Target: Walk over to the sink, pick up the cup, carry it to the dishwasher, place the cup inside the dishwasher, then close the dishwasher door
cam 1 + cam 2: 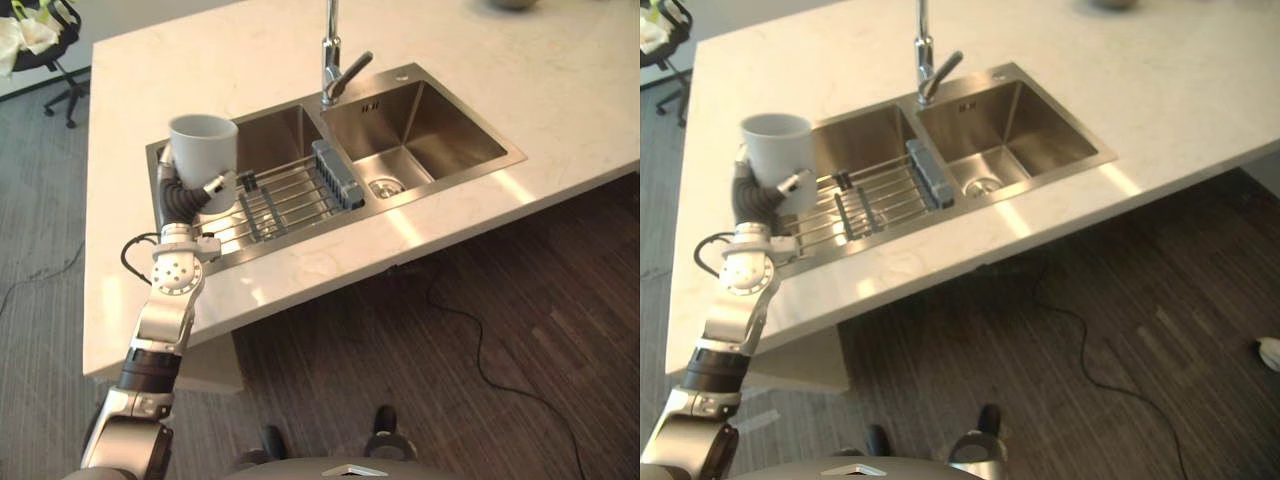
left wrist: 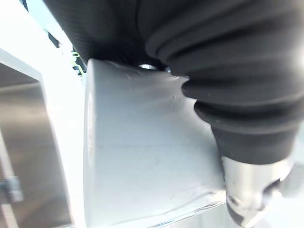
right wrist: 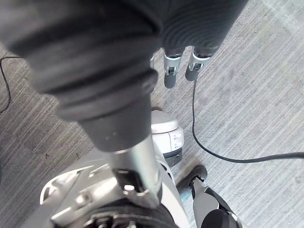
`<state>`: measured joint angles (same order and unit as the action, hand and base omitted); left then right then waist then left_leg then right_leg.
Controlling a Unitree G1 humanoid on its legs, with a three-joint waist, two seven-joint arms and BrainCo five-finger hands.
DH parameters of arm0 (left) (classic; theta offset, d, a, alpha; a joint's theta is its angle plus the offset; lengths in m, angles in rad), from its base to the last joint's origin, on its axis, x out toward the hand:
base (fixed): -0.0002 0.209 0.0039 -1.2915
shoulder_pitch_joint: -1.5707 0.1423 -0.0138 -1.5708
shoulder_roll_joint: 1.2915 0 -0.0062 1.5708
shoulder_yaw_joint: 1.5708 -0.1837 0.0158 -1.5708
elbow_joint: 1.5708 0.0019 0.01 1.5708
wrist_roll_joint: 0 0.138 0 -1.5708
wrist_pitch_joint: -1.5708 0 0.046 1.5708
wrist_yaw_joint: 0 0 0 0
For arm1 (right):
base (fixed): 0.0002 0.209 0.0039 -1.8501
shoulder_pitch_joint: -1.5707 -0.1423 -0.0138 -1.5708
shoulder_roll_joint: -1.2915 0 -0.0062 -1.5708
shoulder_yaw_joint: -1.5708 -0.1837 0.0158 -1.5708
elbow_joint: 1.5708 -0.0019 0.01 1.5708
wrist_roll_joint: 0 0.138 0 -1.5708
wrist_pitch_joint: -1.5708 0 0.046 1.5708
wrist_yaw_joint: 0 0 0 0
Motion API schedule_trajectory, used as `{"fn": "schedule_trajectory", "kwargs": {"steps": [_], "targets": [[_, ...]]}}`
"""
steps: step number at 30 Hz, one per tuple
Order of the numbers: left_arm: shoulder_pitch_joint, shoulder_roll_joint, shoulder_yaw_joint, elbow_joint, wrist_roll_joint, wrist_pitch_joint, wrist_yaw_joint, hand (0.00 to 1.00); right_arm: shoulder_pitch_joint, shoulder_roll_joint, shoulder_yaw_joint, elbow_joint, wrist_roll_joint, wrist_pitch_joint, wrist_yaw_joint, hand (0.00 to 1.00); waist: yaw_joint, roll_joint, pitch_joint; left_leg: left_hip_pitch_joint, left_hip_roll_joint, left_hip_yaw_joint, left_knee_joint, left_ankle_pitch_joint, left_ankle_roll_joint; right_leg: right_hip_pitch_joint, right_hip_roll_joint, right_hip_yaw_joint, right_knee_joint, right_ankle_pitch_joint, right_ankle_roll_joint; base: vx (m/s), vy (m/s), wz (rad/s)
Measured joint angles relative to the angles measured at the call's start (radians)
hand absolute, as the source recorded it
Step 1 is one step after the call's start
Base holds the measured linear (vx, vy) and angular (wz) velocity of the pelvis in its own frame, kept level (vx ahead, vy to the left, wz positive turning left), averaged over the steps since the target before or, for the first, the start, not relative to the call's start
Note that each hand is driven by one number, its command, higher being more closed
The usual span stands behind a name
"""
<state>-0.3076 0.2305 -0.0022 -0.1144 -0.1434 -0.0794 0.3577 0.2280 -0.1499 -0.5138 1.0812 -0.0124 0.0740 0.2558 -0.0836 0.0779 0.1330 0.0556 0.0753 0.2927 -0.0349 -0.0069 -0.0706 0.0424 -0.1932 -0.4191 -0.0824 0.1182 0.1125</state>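
Silver-fingered left hand [image 1: 186, 196] grips the white cup [image 1: 204, 150], fingers curled round its lower wall. We note the cup upright, mouth up, held above the left basin of the steel sink [image 1: 440, 150]. Wire rack [image 1: 285, 200] lies across that basin, below the cup. Faucet [image 1: 333, 60] stands behind the divider. Pale table [image 1: 200, 70] surrounds the sink. Right hand [image 3: 170, 71] hangs over grey floor [image 3: 247, 95], fingers relaxed, holding nothing.

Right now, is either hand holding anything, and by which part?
The left hand grips the white cup round its lower side wall. The right hand holds nothing.
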Motion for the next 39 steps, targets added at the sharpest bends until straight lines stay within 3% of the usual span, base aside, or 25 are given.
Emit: {"fn": "schedule_trajectory", "kwargs": {"steps": [5, 8, 12, 13, 20, 23, 27, 29, 30, 32, 34, 36, 37, 38, 39], "targets": [[0.147, -0.071, 0.044, -0.221, -0.052, -0.155, 0.032, 1.0, 0.033, 0.015, 0.002, 0.005, 0.056, 0.022, -0.024, 0.0, 0.024, -0.012, -0.042, 0.001, -0.006, -0.02, -0.002, 0.01, 0.005, 0.013, -0.005, -0.008, 0.0, -0.011, -0.005, -0.06, -0.01, 0.11], [0.233, -0.098, 0.126, -0.27, -0.051, -0.224, 0.057, 1.0, 0.055, 0.019, 0.013, 0.006, 0.068, 0.041, -0.025, 0.0, 0.03, -0.02, -0.058, 0.01, -0.011, -0.033, -0.024, 0.02, 0.0, 0.03, -0.009, -0.022, 0.0, -0.019, -0.001, -0.11, -0.007, 0.14], [0.299, -0.097, 0.199, -0.28, -0.053, -0.28, 0.068, 1.0, 0.085, 0.014, 0.039, 0.018, 0.097, 0.06, -0.027, 0.0, 0.053, -0.033, -0.1, 0.018, -0.015, -0.048, -0.048, 0.036, 0.0, 0.034, -0.011, -0.036, 0.0, -0.029, 0.002, -0.06, 0.009, 0.12], [0.314, -0.116, 0.236, -0.303, -0.07, -0.305, 0.052, 1.0, 0.091, 0.025, 0.109, 0.036, 0.105, 0.06, 0.025, 0.0, 0.053, -0.113, -0.124, 0.013, -0.016, -0.079, -0.05, 0.053, 0.004, 0.047, -0.011, -0.067, 0.0, -0.021, -0.001, 0.0, 0.0, 0.0], [0.314, -0.116, 0.225, -0.304, -0.072, -0.316, 0.052, 1.0, 0.091, 0.032, 0.108, 0.035, 0.146, 0.061, 0.035, 0.0, 0.047, -0.118, -0.125, 0.018, -0.008, -0.039, -0.05, 0.053, 0.004, 0.025, -0.002, -0.013, 0.0, -0.013, -0.009, 0.0, 0.0, -0.15], [0.314, -0.116, 0.205, -0.304, -0.074, -0.316, 0.051, 1.0, 0.099, 0.052, 0.105, 0.034, 0.214, 0.059, 0.033, 0.0, 0.018, -0.116, -0.118, 0.024, -0.003, -0.025, -0.05, 0.048, 0.002, 0.027, 0.007, 0.046, 0.0, -0.019, -0.007, -0.03, -0.006, -0.23], [0.325, -0.116, 0.154, -0.304, -0.073, -0.312, 0.05, 1.0, 0.122, 0.087, 0.106, 0.033, 0.231, 0.033, 0.018, 0.0, 0.003, -0.103, -0.11, 0.052, 0.016, 0.007, -0.048, 0.029, -0.006, 0.032, 0.038, 0.158, 0.001, -0.05, -0.005, -0.01, -0.032, -0.21], [0.35, -0.117, 0.157, -0.304, -0.068, -0.309, 0.05, 1.0, 0.117, 0.091, 0.106, 0.034, 0.231, 0.02, 0.014, 0.0, 0.001, -0.108, -0.101, 0.003, 0.025, -0.031, 0.048, -0.01, -0.004, 0.034, 0.051, 0.198, 0.035, -0.088, 0.001, 0.02, -0.033, 0.53], [0.361, -0.121, 0.159, -0.309, -0.057, -0.293, 0.051, 1.0, 0.123, 0.088, 0.11, 0.036, 0.229, 0.013, 0.015, 0.0, 0.008, -0.094, -0.082, -0.075, 0.034, -0.115, 0.181, -0.054, -0.003, 0.04, 0.053, 0.157, 0.083, -0.115, 0.003, 0.01, -0.029, 1.6], [0.377, -0.121, 0.2, -0.345, -0.046, -0.272, 0.055, 1.0, 0.109, 0.082, 0.118, 0.049, 0.221, 0.013, 0.021, 0.0, 0.038, -0.077, -0.039, -0.133, 0.021, -0.237, 0.252, -0.067, -0.004, 0.06, 0.042, 0.061, 0.158, -0.163, -0.015, -0.01, -0.024, 1.89], [0.422, -0.124, 0.298, -0.388, -0.049, -0.254, 0.078, 1.0, 0.058, 0.056, 0.127, 0.087, 0.219, 0.014, 0.028, 0.0, 0.123, -0.071, 0.015, -0.179, -0.007, -0.362, 0.205, -0.004, -0.014, 0.069, 0.035, -0.07, 0.193, -0.2, -0.022, -0.08, -0.049, 1.82], [0.438, -0.132, 0.322, -0.389, -0.051, -0.247, 0.085, 1.0, 0.041, 0.027, 0.137, 0.116, 0.221, 0.016, 0.036, 0.0, 0.164, -0.053, 0.04, -0.189, -0.004, -0.398, 0.109, 0.041, -0.022, 0.083, 0.046, -0.161, 0.199, -0.211, -0.04, -0.09, -0.081, 2.05], [0.453, -0.132, 0.321, -0.389, -0.052, -0.247, 0.083, 1.0, 0.032, 0.025, 0.135, 0.13, 0.22, 0.02, 0.042, 0.0, 0.177, -0.077, 0.042, -0.206, 0.025, -0.269, 0.068, 0.03, 0.034, 0.097, 0.041, -0.235, 0.168, -0.208, -0.061, -0.09, -0.072, 2.4], [0.452, -0.137, 0.32, -0.389, -0.053, -0.249, 0.077, 1.0, 0.022, 0.028, 0.132, 0.15, 0.221, 0.023, 0.041, 0.0, 0.179, -0.082, 0.047, -0.24, 0.042, -0.169, 0.128, 0.004, 0.079, 0.102, 0.03, -0.283, 0.162, -0.21, -0.058, -0.09, -0.05, 2.46], [0.452, -0.146, 0.309, -0.388, -0.061, -0.249, 0.07, 1.0, 0.013, 0.014, 0.125, 0.16, 0.223, 0.04, 0.043, 0.0, 0.187, -0.067, 0.054, -0.292, 0.09, 0.026, 0.338, -0.025, 0.153, 0.104, 0.003, -0.37, 0.203, -0.224, -0.072, -0.03, 0.009, 1.49]]}}
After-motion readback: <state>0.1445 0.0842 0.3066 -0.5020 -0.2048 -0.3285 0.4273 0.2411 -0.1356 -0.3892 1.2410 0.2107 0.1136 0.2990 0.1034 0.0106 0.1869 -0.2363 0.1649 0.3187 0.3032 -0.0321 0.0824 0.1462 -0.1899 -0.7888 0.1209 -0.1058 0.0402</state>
